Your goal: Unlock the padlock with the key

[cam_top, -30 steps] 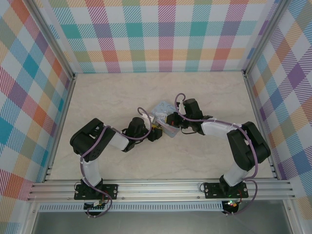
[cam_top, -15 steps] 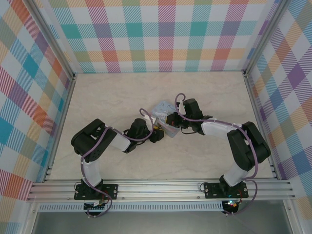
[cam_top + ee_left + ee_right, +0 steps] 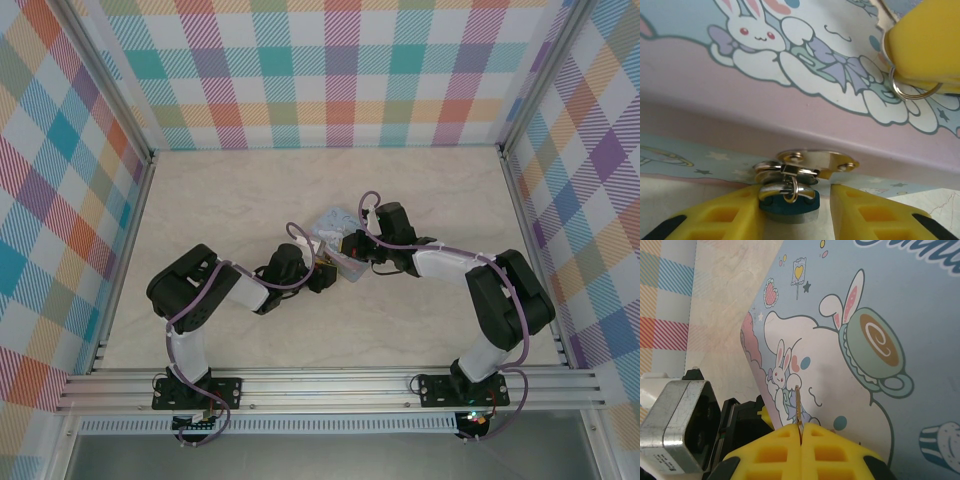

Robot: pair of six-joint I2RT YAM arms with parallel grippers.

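The tin [image 3: 335, 238] sits mid-frame in the top view, with bare surface [image 3: 220, 200] open on every side out to the checked walls [image 3: 340, 70]. The left claw [image 3: 318, 277] meets its lower-left edge and the right claw [image 3: 351, 246] its right edge. In the left wrist view the padlock [image 3: 788, 206] hangs at bottom centre from a silver hasp [image 3: 812, 161] on the tin's wall. It lies between the yellow fingers [image 3: 725, 220]: one touches its body and the other stands a sliver off, so that claw is narrow but not clamped. The right claw pinches the key [image 3: 797, 407], whose blade pokes up over the lid.
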